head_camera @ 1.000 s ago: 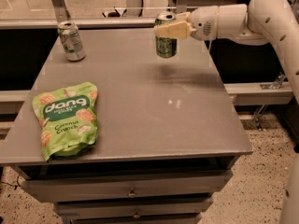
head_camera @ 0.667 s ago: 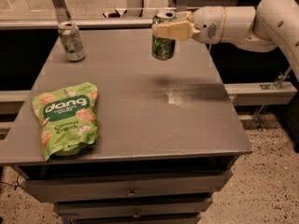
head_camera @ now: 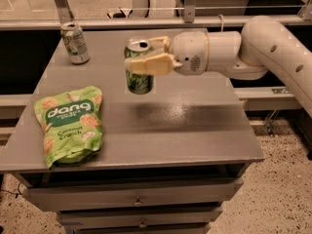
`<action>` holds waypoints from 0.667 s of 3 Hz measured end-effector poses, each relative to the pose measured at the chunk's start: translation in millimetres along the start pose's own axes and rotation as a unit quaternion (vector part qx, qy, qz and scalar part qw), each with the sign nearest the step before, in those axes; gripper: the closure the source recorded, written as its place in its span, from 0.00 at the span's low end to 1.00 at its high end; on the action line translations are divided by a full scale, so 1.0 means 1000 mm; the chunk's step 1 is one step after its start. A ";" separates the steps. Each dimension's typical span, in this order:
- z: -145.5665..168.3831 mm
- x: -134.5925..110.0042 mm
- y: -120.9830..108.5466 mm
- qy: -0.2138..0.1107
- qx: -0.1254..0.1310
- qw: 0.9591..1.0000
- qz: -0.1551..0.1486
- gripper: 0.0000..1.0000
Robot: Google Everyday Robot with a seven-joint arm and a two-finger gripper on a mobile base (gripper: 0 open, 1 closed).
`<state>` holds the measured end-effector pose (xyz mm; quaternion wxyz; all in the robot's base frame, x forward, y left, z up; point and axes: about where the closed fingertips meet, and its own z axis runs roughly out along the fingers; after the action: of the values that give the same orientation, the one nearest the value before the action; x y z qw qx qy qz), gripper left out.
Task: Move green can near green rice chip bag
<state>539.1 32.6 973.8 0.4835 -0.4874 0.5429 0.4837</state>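
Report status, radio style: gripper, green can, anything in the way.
Gripper shut on green can, lifted over table centre. Green rice chip bag front-left. Nothing between them.

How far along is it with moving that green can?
Picking up looks done: the gripper holds the green can aloft over the middle of the table. Carrying is in hand. Left: set it down beside the green rice chip bag, front left.

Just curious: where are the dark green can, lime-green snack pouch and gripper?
dark green can (head_camera: 140, 83), camera view, lower body.
lime-green snack pouch (head_camera: 70, 113), camera view, logo band.
gripper (head_camera: 139, 53), camera view, between fingertips, holding can above table (head_camera: 204, 130).
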 end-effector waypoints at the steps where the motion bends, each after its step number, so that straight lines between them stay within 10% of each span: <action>1: 0.028 0.026 0.030 0.021 -0.027 0.999 0.000 1.00; 2: 0.041 0.044 0.044 0.034 -0.040 0.999 0.003 1.00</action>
<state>495.0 73.4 929.7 0.4436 -0.5202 0.5409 0.4899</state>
